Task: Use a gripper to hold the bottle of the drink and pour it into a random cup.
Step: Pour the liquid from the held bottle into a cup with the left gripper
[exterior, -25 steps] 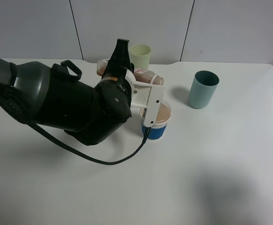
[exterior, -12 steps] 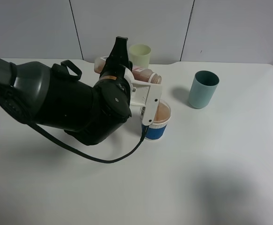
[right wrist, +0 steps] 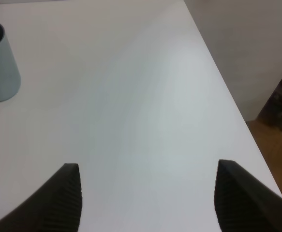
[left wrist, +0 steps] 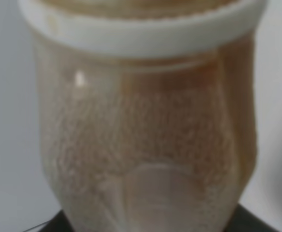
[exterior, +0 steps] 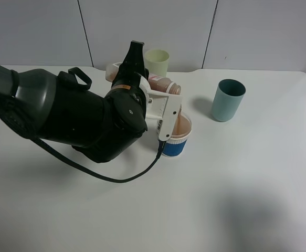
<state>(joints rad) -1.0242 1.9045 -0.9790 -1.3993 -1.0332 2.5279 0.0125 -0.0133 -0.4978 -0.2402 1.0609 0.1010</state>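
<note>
Bottle of the drink [exterior: 164, 84] — pink label [exterior: 155, 81] unreadable — tilted over cup [exterior: 176, 145], clenched in left fingers [exterior: 169, 118]; right fingers [right wrist: 63, 198] spread.

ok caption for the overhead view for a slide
Left pincer tips the bottle over the blue-sleeved cup, brown drink in it.

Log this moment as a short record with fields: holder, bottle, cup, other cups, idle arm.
Holder: left black claw, shut on the bottle
Bottle: small clear plastic bottle with pink label, tipped nearly on its side, mouth over the cup
Cup: short paper cup with blue ribbed sleeve, upright, brown drink inside
Other cups: pale green tumbler behind the bottle; teal tumbler apart on the right
Idle arm: right dark-fingered claw, open, empty, above white table
</note>
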